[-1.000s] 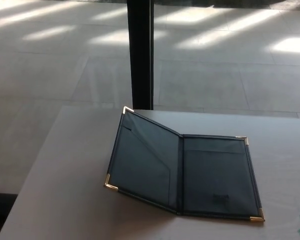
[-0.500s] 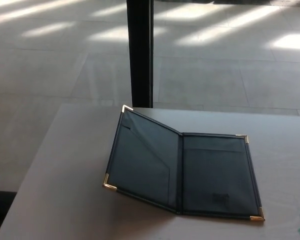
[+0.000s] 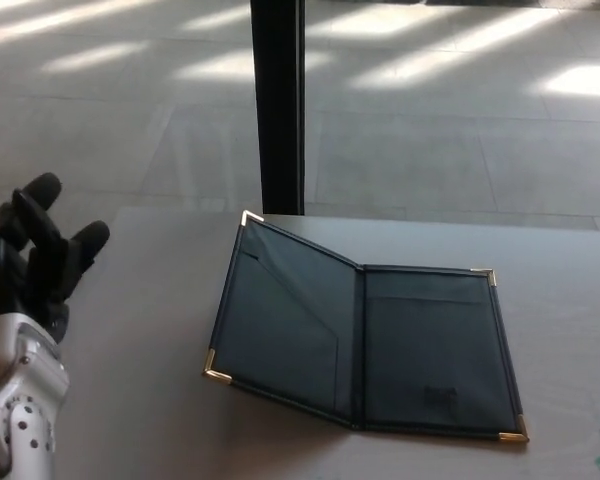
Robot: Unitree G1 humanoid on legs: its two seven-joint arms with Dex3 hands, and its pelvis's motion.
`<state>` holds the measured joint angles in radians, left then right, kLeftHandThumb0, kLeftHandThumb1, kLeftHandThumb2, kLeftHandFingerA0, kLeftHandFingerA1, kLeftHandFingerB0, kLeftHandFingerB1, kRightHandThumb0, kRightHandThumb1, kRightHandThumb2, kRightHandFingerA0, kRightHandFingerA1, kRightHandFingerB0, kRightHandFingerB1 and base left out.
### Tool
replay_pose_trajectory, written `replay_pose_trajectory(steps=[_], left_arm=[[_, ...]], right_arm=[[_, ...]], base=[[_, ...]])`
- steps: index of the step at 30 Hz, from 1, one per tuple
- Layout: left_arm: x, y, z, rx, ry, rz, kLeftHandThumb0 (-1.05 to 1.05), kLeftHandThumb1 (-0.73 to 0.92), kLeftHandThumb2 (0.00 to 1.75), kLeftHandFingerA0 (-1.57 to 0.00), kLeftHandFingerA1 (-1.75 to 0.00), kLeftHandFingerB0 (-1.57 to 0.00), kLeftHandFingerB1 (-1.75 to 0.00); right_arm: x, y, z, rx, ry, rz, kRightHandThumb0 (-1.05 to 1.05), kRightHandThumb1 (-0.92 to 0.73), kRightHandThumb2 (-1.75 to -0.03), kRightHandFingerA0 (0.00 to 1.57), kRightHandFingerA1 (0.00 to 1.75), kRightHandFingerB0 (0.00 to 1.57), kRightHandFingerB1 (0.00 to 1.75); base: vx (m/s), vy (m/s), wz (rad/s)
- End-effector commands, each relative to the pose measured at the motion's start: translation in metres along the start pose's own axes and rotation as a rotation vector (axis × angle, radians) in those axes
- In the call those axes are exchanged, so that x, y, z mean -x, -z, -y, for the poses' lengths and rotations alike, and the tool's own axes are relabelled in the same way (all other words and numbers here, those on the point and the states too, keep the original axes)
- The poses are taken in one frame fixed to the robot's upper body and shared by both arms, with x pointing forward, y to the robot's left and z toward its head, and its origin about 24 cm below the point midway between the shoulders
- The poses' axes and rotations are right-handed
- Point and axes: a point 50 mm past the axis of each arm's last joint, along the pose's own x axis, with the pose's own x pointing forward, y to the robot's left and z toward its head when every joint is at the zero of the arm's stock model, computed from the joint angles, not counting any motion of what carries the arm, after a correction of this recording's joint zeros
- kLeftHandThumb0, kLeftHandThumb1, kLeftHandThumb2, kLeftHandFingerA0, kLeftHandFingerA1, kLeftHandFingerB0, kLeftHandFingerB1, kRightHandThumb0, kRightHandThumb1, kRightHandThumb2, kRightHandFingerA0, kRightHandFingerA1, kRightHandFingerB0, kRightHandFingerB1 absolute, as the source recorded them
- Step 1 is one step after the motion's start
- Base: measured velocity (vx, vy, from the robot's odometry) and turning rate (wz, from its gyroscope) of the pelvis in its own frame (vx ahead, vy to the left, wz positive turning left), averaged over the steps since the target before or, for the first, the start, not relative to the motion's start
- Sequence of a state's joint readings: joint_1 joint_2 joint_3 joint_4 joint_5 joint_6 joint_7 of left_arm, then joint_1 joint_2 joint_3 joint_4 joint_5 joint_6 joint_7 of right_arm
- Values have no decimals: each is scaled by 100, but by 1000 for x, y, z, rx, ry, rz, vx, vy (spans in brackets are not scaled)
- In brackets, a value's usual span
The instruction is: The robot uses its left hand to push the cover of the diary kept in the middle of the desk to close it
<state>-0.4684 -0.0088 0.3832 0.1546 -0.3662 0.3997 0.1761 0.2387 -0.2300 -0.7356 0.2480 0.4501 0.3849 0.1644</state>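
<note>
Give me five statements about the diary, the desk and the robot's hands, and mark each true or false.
1. The diary lies open on the desk. True.
2. The left hand is pressing on the diary's left cover. False: it is raised off to the left, apart from the diary.
3. The left cover is tilted up rather than flat. True.
4. The right hand holds the diary's right edge. False: no right hand is in view.
5. The diary's corners are gold-coloured. True.
</note>
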Motion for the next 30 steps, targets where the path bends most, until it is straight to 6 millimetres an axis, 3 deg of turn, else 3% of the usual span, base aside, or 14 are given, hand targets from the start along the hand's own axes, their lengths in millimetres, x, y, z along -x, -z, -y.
replay_pose_trajectory(steps=[1, 2, 3, 11, 13, 14, 15, 16, 20, 21, 22, 23, 29, 30], left_arm=[[1, 23, -6, -51, 7, -101, -92, 92, 97, -29, -49, -20, -44], [1, 26, -7, -68, 8, -107, -92, 92, 97, -29, -49, -20, -44], [3, 30, -10, -83, 9, -118, -94, 92, 91, -27, -50, -21, -44], [13, 55, -17, -206, -138, -220, -98, 92, 79, -11, -49, -20, -43], [18, 61, -18, -219, -150, -230, -87, 77, 120, -13, -54, -13, -50], [21, 65, -18, -207, -154, -236, -97, 91, 80, -21, -50, -18, -42], [25, 69, -18, -192, -161, -253, -79, 77, 123, -29, -59, -2, -43], [29, 73, -16, -181, -157, -267, -93, 92, 86, -31, -49, -16, -39], [53, 87, -1, -14, -57, -307, -102, 92, 87, -9, -49, -7, -39], [56, 88, 3, 12, -40, -318, -38, 42, 111, 0, -52, 0, -51], [60, 89, 8, 46, -28, -327, -93, 78, 121, -11, -55, -3, -46], [66, 89, 14, 63, -15, -334, -105, 92, 84, -17, -53, -12, -42], [98, 93, 47, 206, 164, -397, -105, 92, 83, -9, -54, -10, -46], [103, 94, 51, 230, 183, -417, -39, 40, 110, 0, -52, 0, -51]], right_arm=[[2, 3, -2, -39, 2, -20, -67, -75, -115, 43, 70, 32, 55], [2, 2, -2, -40, 5, -22, -67, -75, -115, 43, 70, 32, 55], [2, 5, -3, -38, 4, -28, -71, -92, -70, 39, 67, 42, 46], [2, 5, -2, -35, -3, -26, -71, -92, -71, 37, 65, 39, 44], [2, 5, -2, -46, 6, -24, -71, -92, -70, 40, 67, 41, 44], [1, 6, -1, -55, 6, -25, -71, -92, -70, 39, 67, 41, 45], [2, 5, -2, -57, 4, -23, -71, -92, -69, 39, 67, 42, 45], [2, 3, -2, -46, -6, -20, -70, -92, -70, 37, 65, 40, 45], [-1, 0, -2, -45, -6, -13, -72, -92, -71, 39, 66, 41, 47], [-2, -1, -3, -51, 5, -13, -72, -92, -68, 42, 67, 46, 47], [-2, -2, -3, -50, 6, -10, -72, -92, -68, 41, 66, 45, 48], [-1, -2, -4, -41, 3, -7, -72, -92, -68, 40, 66, 44, 47], [-2, -3, -3, -19, -4, -11, -72, -92, -70, 37, 63, 41, 45], [-2, -4, -3, -26, -6, -11, -71, -92, -69, 36, 64, 41, 46]], base=[[0, 0, 0], [0, 0, 0], [0, 0, 0], [0, 0, 0], [0, 0, 0], [0, 0, 0], [0, 0, 0], [0, 0, 0], [0, 0, 0], [0, 0, 0], [0, 0, 0], [0, 0, 0], [0, 0, 0], [0, 0, 0]])
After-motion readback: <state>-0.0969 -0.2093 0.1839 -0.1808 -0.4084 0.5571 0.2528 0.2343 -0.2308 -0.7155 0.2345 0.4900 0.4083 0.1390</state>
